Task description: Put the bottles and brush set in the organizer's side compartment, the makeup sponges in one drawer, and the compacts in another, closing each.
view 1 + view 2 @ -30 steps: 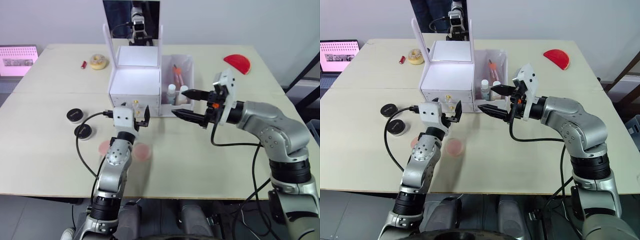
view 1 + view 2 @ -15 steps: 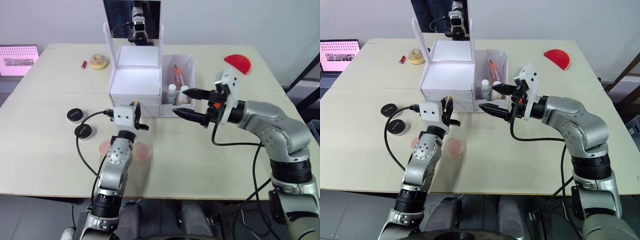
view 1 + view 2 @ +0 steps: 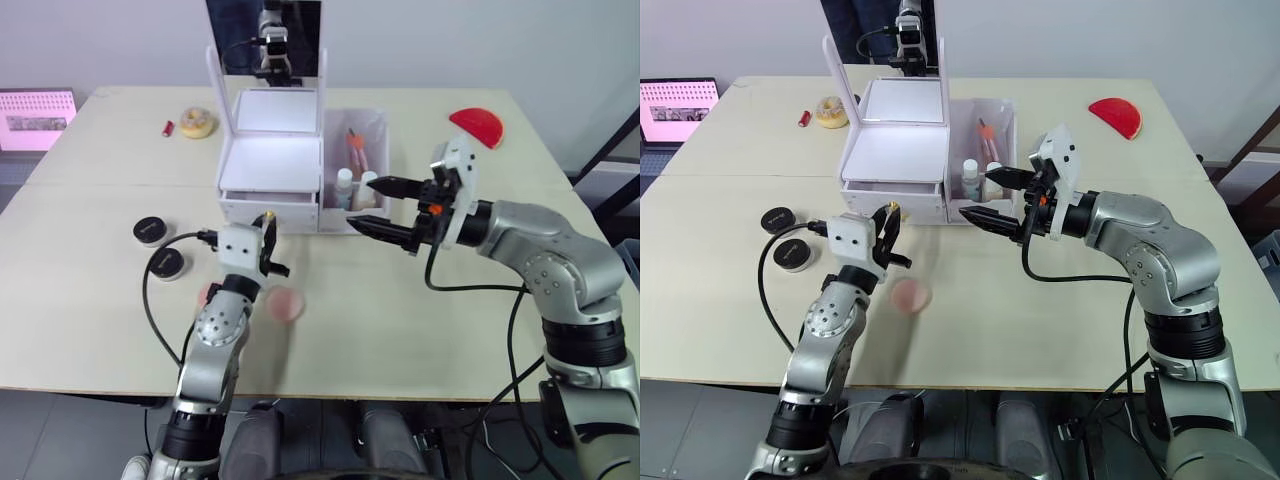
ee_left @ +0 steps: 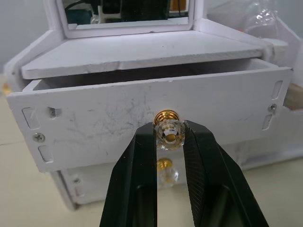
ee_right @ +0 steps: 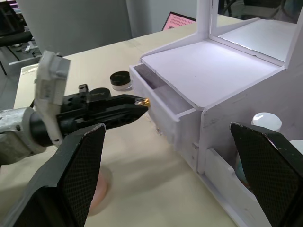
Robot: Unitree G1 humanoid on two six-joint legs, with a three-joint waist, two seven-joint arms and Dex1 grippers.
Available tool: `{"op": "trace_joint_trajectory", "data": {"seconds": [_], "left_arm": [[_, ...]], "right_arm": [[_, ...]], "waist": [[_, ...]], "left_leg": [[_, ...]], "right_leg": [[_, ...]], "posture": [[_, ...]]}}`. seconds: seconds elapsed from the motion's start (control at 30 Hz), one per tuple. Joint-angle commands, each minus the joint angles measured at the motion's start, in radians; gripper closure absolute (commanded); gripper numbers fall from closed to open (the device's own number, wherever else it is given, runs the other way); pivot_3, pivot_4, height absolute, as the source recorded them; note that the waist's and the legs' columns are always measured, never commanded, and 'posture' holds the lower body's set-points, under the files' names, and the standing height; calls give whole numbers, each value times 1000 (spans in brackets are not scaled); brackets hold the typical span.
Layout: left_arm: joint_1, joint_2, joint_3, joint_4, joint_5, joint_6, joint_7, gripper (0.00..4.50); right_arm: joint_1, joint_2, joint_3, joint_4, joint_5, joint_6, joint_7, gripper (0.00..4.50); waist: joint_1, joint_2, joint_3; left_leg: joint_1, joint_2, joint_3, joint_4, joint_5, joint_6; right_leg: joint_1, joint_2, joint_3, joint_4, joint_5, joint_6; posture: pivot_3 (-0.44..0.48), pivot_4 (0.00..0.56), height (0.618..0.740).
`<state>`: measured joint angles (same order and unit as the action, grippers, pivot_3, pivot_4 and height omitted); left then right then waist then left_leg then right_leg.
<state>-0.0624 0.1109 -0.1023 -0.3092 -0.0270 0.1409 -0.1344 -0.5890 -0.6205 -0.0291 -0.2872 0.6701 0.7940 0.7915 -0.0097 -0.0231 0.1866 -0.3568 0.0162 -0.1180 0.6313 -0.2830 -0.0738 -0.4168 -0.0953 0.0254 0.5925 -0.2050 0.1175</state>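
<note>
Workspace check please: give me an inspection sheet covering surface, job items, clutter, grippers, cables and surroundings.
Surface: pale table, two joined tops.
Job's things: white organizer with its top drawer pulled partly out; bottles and brush set in the side compartment; two black compacts and pink sponges on the table.
Clutter: toy donut, small red item, red half-round object.
Grippers: left gripper shut on the top drawer's knob; right gripper open, hovering in front of the side compartment.
Cables: black cables looping beside both arms.
Surroundings: pink screen at far left; mirror behind the organizer.
</note>
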Motion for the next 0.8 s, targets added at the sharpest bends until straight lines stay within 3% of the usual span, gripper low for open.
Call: {"op": "trace_joint_trajectory", "data": {"seconds": [0.03,0.3,0.8], "left_arm": [[51,50,-2,-119,-62,-20,-100,4235],[176,134,13,-236,-150,11,-192,4235],[167,134,-9,-239,-185,47,-227,4235]], "right_arm": [[-22,-21,-29,-17,-2,-18,6,0],[-29,-30,-29,2,-7,-31,9,0],[-27,-29,-28,2,-17,-36,15,0]], "waist": [[1,0,0],[3,1,0],[20,1,0]], "left_leg": [[0,0,0,0,0,0],[-1,0,0,0,0,0],[-1,0,0,0,0,0]], "right_leg": [[0,0,0,0,0,0],[0,0,0,0,0,0],[0,0,0,0,0,0]], "posture": [[0,150,740],[0,150,740],[0,150,740]]}}
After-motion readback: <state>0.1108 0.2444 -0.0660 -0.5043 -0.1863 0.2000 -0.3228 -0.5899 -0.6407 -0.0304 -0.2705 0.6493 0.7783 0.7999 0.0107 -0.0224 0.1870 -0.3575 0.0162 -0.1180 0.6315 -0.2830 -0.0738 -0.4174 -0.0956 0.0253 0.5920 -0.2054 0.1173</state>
